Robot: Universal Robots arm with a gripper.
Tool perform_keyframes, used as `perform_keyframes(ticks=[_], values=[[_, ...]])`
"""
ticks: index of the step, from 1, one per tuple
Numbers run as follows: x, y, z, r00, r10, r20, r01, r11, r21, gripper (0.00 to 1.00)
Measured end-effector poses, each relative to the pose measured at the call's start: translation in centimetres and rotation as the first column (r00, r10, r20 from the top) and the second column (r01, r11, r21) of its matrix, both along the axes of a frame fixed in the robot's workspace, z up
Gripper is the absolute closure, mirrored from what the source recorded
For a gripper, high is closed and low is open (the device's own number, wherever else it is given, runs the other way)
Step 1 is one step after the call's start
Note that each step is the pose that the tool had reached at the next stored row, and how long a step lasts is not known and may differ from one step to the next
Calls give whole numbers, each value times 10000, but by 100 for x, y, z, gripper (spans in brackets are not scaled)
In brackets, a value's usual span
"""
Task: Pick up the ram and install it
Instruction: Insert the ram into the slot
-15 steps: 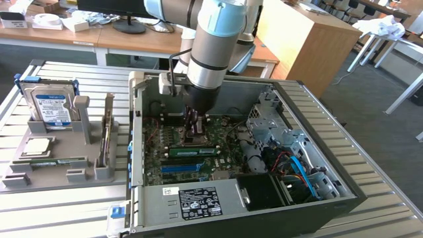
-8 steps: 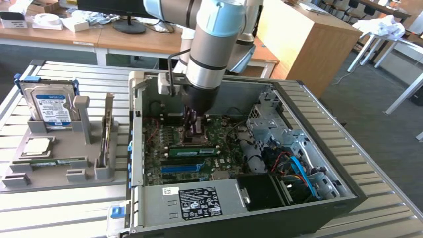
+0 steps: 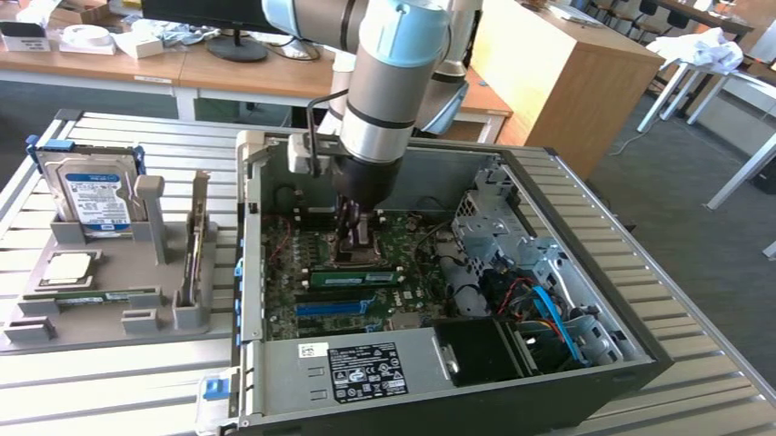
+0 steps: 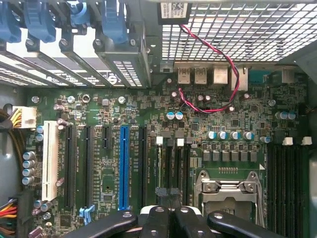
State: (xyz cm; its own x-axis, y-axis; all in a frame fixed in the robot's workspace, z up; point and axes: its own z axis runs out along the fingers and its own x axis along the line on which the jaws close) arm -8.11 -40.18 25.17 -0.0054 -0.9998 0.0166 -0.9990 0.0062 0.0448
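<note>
Reaching down into the open computer case (image 3: 631, 363) on the slatted table (image 3: 109, 391), with the gripper (image 3: 360, 243) low over the motherboard (image 4: 106, 173), just far of the ram (image 3: 353, 277). Fingers drawn together, no gap visible between them in the wrist view (image 4: 167, 198); not clamped on anything, merely hovering. Ram lying along the board as a green stick with a white sticker, between the gripper and the blue slot (image 3: 333, 307), and looking seated in its slot rather than loose. From the wrist view, closed fingertips directly over a group of black slots beside that blue slot (image 4: 123, 163), with the silver processor socket (image 4: 230, 191) on the other side. Well apart, at the exterior view's left, on a grey holder (image 3: 122, 272) outside the case: 1 more green stick (image 3: 91, 295) lying flat, a hard drive (image 3: 91, 193) standing upright at the far end, and a square silver chip (image 3: 67, 265) between them.
</note>
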Motion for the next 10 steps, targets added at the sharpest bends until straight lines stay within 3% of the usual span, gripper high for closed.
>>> perform_keyframes(ticks=[5, 10], values=[[-2, -27, -1, 10000, 0, 0, 0, 10000, 1, 90], [-2, -28, -1, 10000, 0, 0, 0, 10000, 1, 90]])
